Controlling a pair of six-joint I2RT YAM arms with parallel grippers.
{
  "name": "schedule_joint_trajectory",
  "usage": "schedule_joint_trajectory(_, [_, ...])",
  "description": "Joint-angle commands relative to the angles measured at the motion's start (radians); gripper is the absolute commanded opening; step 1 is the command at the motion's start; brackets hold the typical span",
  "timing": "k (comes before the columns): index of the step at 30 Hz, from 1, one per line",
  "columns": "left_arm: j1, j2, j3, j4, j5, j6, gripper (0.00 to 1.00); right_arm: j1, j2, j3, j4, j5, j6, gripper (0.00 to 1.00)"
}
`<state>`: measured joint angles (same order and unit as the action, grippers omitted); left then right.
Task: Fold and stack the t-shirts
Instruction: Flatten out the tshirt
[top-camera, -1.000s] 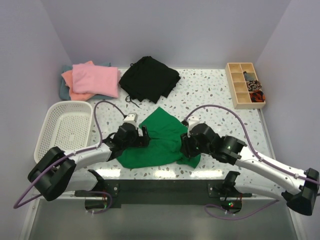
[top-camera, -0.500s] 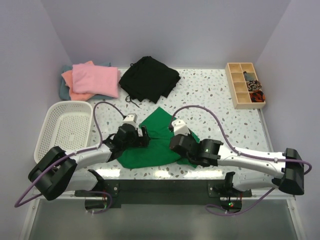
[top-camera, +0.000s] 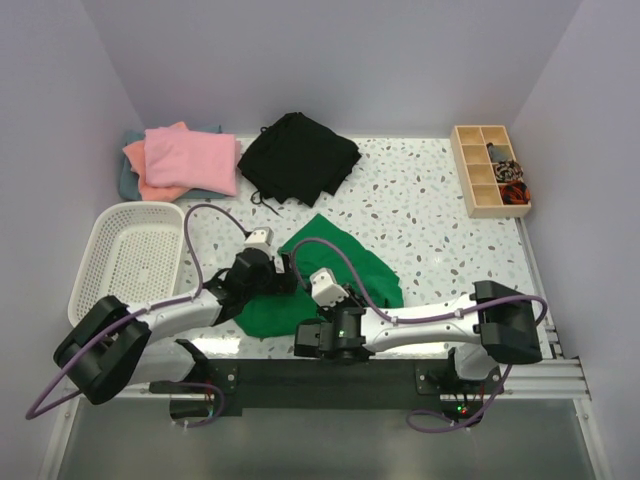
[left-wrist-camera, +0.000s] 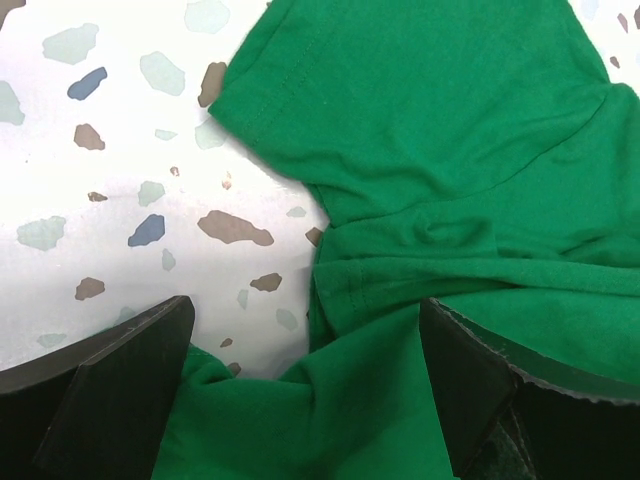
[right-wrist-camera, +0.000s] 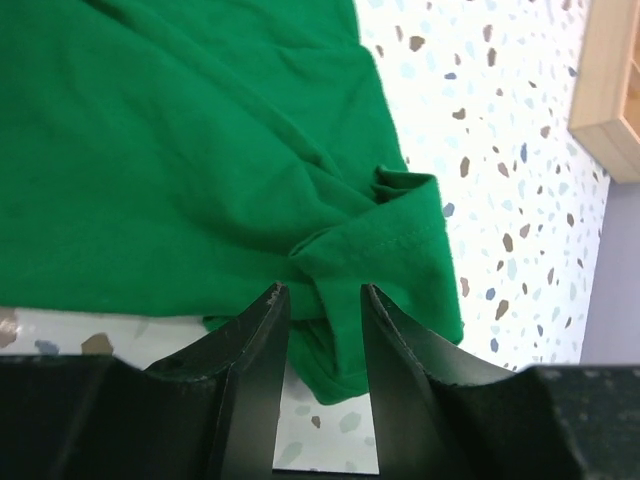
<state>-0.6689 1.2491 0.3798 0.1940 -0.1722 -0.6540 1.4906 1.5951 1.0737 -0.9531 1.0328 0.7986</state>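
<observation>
The bright green t-shirt (top-camera: 345, 258) lies rumpled on the table near the front edge. It also fills the left wrist view (left-wrist-camera: 440, 130) and the right wrist view (right-wrist-camera: 180, 150). My left gripper (top-camera: 288, 274) is open, its jaws wide apart over a bunch of green cloth (left-wrist-camera: 305, 322). My right gripper (top-camera: 355, 305) is part shut and empty, above a fold of the green shirt beside a sleeve hem (right-wrist-camera: 318, 295). A folded pink t-shirt (top-camera: 190, 160) lies on salmon-orange (top-camera: 135, 157) and grey-teal (top-camera: 125, 183) ones at the back left.
A white mesh basket (top-camera: 100, 235) stands at the left. A black garment (top-camera: 300, 155) lies crumpled at the back middle. A wooden compartment tray (top-camera: 490, 170) with small items stands at the back right and shows in the right wrist view (right-wrist-camera: 610, 90).
My right arm has swung left along the front edge, its wrist now near the shirt's lower middle. The shirt's near right part has shifted. My left gripper has stayed put.
</observation>
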Motion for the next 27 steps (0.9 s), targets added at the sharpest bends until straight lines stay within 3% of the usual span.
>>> schedule_joint_trajectory(1, [-0.003,-0.033,-0.005,0.018,-0.03,-0.006,1.0,-0.001,0.022,0.008,-0.127,0.154,0.266,0.38])
schedule_joint_trajectory(11, [-0.001,-0.022,0.001,0.018,-0.029,-0.006,1.0,-0.001,0.083,0.0,-0.111,0.176,0.307,0.41])
schedule_joint_trajectory(18, [-0.003,-0.02,0.002,0.016,-0.03,-0.004,1.0,-0.03,0.104,-0.017,-0.142,0.179,0.347,0.38])
schedule_joint_trajectory(19, [-0.003,-0.02,0.002,0.016,-0.032,-0.004,1.0,-0.036,0.103,-0.02,-0.144,0.179,0.347,0.36])
schedule_joint_trajectory(24, [-0.001,-0.02,-0.001,0.012,-0.038,-0.006,1.0,-0.052,0.056,-0.035,-0.159,0.211,0.353,0.0])
schedule_joint_trajectory(27, [-0.003,-0.022,0.005,0.009,-0.039,-0.003,1.0,-0.05,0.004,-0.015,-0.206,0.233,0.352,0.0])
